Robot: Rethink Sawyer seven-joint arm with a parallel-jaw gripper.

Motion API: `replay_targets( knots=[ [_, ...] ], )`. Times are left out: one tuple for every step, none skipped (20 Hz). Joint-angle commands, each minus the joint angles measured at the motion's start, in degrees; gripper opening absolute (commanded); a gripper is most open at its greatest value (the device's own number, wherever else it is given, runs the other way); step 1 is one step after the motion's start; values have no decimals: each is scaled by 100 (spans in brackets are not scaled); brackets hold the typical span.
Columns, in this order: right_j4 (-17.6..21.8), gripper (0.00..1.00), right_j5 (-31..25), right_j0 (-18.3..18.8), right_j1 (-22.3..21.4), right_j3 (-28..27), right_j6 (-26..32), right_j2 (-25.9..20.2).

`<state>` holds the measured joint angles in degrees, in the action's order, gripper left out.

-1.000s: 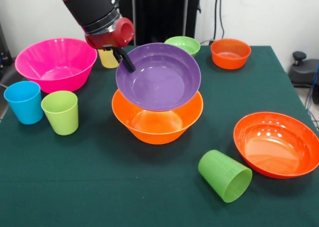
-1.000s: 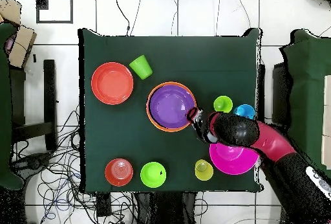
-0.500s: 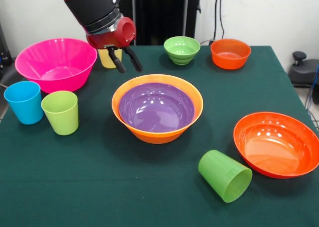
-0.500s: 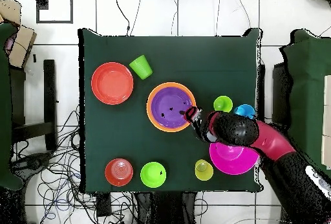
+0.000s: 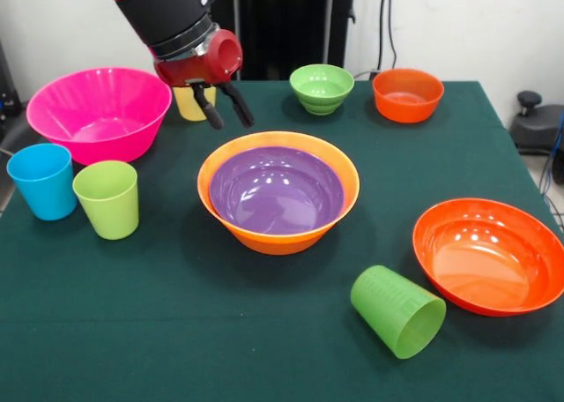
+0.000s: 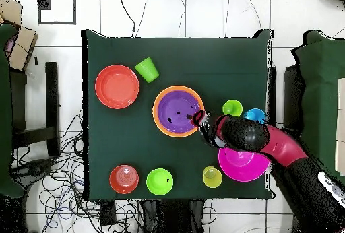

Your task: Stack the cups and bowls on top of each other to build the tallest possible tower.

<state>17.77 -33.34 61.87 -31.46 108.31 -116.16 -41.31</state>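
Note:
The purple bowl (image 5: 278, 190) sits nested inside the large orange bowl (image 5: 284, 241) at the table's middle, a two-piece tower. My gripper (image 5: 231, 120) hangs open and empty just above the orange bowl's back-left rim. The yellow cup (image 5: 189, 104) stands behind the gripper, partly hidden. A large pink bowl (image 5: 97, 111), a blue cup (image 5: 42, 180) and a lime cup (image 5: 107, 199) stand at the left. The darker green cup (image 5: 398, 311) lies on its side at the front right. From overhead, the gripper (image 6: 200, 117) is at the purple bowl's (image 6: 175, 111) right edge.
A wide red-orange bowl (image 5: 489, 254) sits at the right. A small green bowl (image 5: 322, 86) and a small orange bowl (image 5: 407, 93) stand at the back. Overhead, cables lie on the floor around the table (image 6: 222, 62).
A second ago the gripper held the purple bowl tilted over the orange bowl. The bowl has dropped into the orange bowl and the gripper has opened. Little has moved in the last half second.

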Motion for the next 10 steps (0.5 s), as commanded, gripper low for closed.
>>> replay_targets(
  knots=[
    [391,100,-21,-267,45,-161,584,-99],
    [391,100,14,-287,13,-134,545,-100],
    [408,100,129,-349,-63,-73,412,-56],
    [425,100,244,-412,-139,-11,279,-12],
    [442,100,359,-475,-214,50,146,32],
    [459,100,474,-538,-290,111,13,76],
    [449,100,709,-753,-505,317,-343,160],
    [424,100,909,-962,-647,471,-651,266],
    [402,100,1071,-1103,-741,588,-866,356],
    [382,100,1178,-1193,-759,659,-972,443]
  ],
)
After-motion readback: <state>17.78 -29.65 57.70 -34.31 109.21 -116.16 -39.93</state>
